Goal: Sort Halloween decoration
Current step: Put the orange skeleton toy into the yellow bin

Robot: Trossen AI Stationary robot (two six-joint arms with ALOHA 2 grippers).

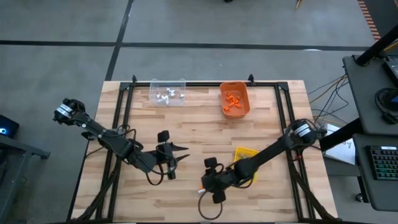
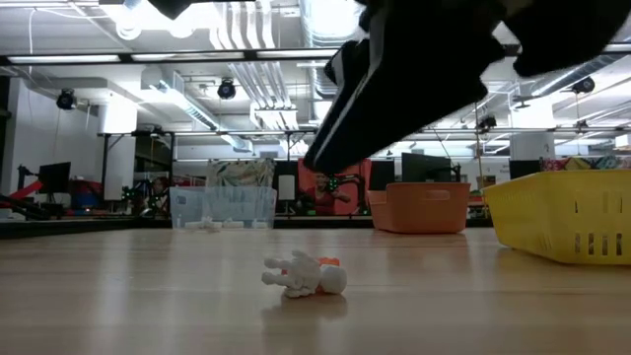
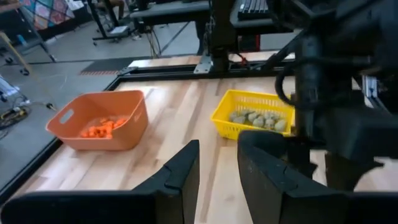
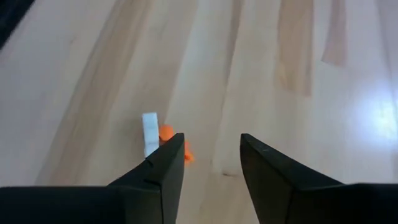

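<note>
Two small trinkets of the Halloween decoration, one white and one orange, lie on the bare wood near the table's front. My right gripper [image 4: 211, 140] hangs just above them, slanting down, open. The trinkets show just beside and beyond one fingertip, not between the fingers. In the high view that gripper [image 1: 206, 184] partly covers the trinkets. My left gripper [image 1: 185, 153] hovers over the table's middle left, open and holding nothing [image 3: 217, 149].
At the far edge stand a clear bin [image 1: 168, 93] with white trinkets and an orange bin [image 1: 235, 99] with orange ones. A yellow bin [image 3: 252, 115] with tan-grey pieces sits under my right arm. Bare wood lies around the trinkets.
</note>
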